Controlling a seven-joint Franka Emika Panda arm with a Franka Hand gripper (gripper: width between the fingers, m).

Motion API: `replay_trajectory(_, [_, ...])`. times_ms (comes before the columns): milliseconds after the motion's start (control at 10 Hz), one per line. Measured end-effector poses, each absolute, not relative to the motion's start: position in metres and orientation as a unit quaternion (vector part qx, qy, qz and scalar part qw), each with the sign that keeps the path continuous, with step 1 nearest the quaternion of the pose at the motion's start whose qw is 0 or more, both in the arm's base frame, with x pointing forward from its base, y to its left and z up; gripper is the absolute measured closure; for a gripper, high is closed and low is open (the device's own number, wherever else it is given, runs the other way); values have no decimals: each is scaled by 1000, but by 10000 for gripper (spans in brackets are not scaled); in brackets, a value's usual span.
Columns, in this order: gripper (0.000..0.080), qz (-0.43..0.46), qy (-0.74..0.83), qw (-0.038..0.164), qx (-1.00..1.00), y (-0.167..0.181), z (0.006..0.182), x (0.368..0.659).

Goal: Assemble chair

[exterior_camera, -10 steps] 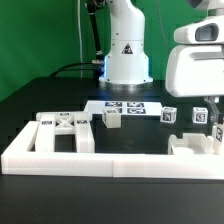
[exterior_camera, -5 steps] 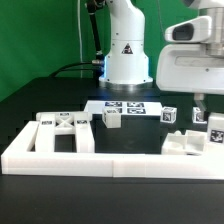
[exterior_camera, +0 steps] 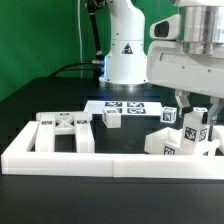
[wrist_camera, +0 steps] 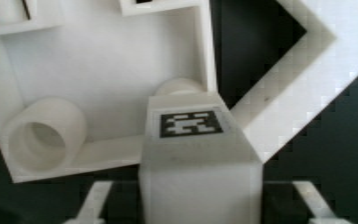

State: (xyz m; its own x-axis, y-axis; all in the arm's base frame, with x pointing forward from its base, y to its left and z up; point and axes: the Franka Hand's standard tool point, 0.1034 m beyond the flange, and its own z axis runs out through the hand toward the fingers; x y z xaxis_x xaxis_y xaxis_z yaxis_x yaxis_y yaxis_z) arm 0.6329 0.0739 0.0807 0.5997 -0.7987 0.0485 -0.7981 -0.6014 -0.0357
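- My gripper [exterior_camera: 198,112] hangs at the exterior view's right, arm reaching down from above, fingers pointing down.
- Jaws clamped on matte-white blocky chair part with black-and-white square tags [exterior_camera: 185,138].
- Part sits tilted, just behind long low white border rail [exterior_camera: 100,160].

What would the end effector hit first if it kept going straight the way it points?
Probably the tagged leg, dead ahead in the wrist view; it is already held between the jaws.

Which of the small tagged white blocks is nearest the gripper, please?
The block at the exterior view's right, just behind the part held in the gripper; the other two sit beside the marker board, outside the jaws.
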Motion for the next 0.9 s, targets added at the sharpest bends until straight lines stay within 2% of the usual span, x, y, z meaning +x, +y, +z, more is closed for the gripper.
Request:
replay_trajectory(100, [491,-29,461,7,-887,75,80,633])
replay_trajectory(200, [286,-29,451,7,-892,75,80,633])
replay_trajectory(300, [286,-28,443,6,-896,77,81,632])
replay_trajectory(400, [179,-23,428,1,-904,82,83,630])
replay_trajectory(600, [159,-22,366,3,-930,89,95,630])
replay_trajectory(900, [151,-22,289,8,-957,77,114,627])
